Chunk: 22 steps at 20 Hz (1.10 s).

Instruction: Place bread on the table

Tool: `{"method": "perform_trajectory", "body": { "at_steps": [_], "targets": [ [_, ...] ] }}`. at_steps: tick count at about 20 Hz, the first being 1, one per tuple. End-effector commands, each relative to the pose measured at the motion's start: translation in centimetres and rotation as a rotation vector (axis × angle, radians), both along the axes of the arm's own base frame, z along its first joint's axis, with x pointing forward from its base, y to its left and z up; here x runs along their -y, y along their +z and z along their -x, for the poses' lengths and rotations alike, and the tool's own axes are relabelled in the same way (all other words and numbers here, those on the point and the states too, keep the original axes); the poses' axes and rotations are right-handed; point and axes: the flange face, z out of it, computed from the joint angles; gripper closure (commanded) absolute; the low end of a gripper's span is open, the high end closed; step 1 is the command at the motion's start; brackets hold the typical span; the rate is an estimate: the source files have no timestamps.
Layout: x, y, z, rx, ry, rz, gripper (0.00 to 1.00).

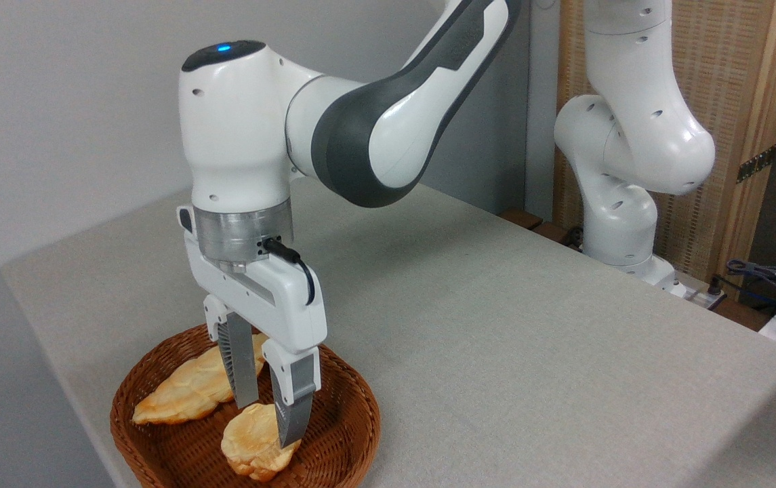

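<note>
The bread (252, 444), a small golden-tan bun with a lumpy edge, sits tilted low inside the brown wicker basket (340, 420) at the table's near left corner. My gripper (267, 423) points straight down into the basket. Its two fingers stand wide apart, the nearer one at the bun's upper right edge. The nearer finger (293, 413) covers part of the bun. I cannot tell whether the bun's underside touches the basket floor. The table (496, 325) is covered in light grey-beige cloth and stretches away to the right.
A longer braided loaf (188, 390) lies in the basket's left half, behind the far finger. The arm's white base (621, 230) stands at the table's far right edge, with cables (767, 274) beyond it. A wall lies close on the left.
</note>
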Motion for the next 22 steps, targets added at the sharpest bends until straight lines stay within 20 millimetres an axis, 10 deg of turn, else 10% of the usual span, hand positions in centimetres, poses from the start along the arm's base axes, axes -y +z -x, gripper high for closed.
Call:
{"method": "perform_trajectory", "body": {
  "at_steps": [1,11,15,22],
  "targets": [
    [-0.1,-0.4,-0.5,0.007,-0.010,-0.027,0.00],
    [0.1,-1.7,-0.7,-0.016,-0.014,-0.033,0.00],
    [0.5,-2.4,-0.8,-0.026,-0.044,-0.071,0.49],
    [0.6,-2.3,-0.8,-0.025,-0.044,-0.071,0.50]
  ]
}}
